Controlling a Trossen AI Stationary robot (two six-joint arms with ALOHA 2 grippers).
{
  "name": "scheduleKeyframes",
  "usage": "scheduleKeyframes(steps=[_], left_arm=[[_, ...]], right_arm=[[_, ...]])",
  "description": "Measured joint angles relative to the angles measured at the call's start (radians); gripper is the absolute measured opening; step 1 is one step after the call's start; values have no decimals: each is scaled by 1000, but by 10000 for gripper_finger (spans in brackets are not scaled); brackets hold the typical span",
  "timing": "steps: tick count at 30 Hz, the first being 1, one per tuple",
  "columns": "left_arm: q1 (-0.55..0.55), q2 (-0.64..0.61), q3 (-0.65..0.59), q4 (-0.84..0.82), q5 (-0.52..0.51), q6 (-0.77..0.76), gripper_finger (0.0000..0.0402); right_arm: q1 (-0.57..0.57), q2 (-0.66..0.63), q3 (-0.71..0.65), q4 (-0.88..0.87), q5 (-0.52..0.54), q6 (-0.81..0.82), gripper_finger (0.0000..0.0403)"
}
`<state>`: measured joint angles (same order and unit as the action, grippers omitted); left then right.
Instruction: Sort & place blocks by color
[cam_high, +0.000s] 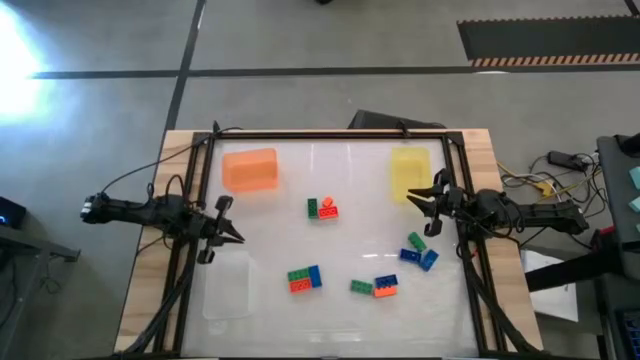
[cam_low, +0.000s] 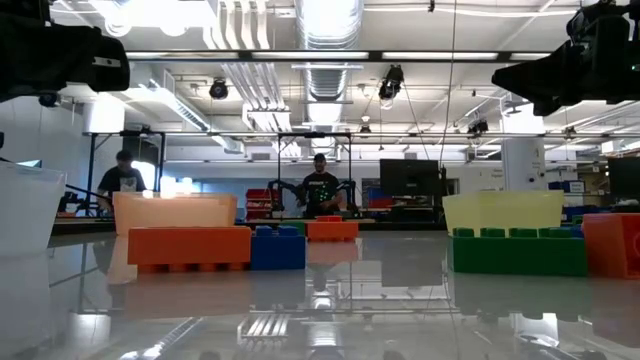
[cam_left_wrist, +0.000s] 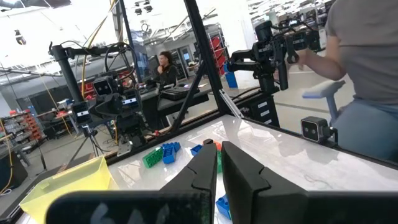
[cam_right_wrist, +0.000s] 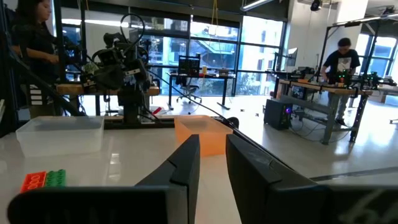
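overhead, the bench (cam_high: 330, 290) shows as a glossy white top framed in black rails with bare wood along both sides, standing on a grey concrete floor. the low view looks across that shiny surface into a large workshop with ceiling ducts and lamps, where two people stand at far workstations; another person sits close by in the left wrist view.

an orange tray (cam_high: 250, 168) sits at the far left of the bench, a yellow tray (cam_high: 410, 172) at the far right, and a clear tray (cam_high: 226, 287) at the near left.

the left gripper (cam_high: 232, 222) hangs over the left edge of the bench, between the orange tray and the clear tray, its fingers closed together and holding nothing. the right gripper (cam_high: 428, 211) hovers at the right edge, just beside the yellow tray's near end, its fingers parted and empty.

the blocks lie in four small clusters across the middle and right of the bench. a green, red and orange group (cam_high: 323, 208) rests near the centre, well apart from both grippers. a green, blue and red-orange group (cam_high: 304, 278) lies nearer the front, to the right of the clear tray. a green, blue and red-orange group (cam_high: 376, 287) sits further right. a green and blue group (cam_high: 418, 252) lies closest to the right gripper, just toward the front from it, not touching.
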<state>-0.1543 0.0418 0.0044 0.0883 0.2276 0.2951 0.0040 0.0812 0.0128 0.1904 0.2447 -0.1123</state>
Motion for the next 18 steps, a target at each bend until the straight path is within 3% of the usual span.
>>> scheduleKeyframes(steps=[6, 10, 14, 18], left_arm=[[0, 0, 0, 33, 1, -31, 8], [-3, 10, 0, 202, 7, -294, 8], [-3, 17, 0, 378, 7, -341, 8], [-3, 17, 0, 515, 7, -341, 8]], right_arm=[[0, 0, 0, 4, 0, 1, 68], [0, 0, 0, 7, -43, 167, 68], [0, 0, 0, 27, -67, 371, 68], [0, 0, 0, 30, -61, 368, 68]])
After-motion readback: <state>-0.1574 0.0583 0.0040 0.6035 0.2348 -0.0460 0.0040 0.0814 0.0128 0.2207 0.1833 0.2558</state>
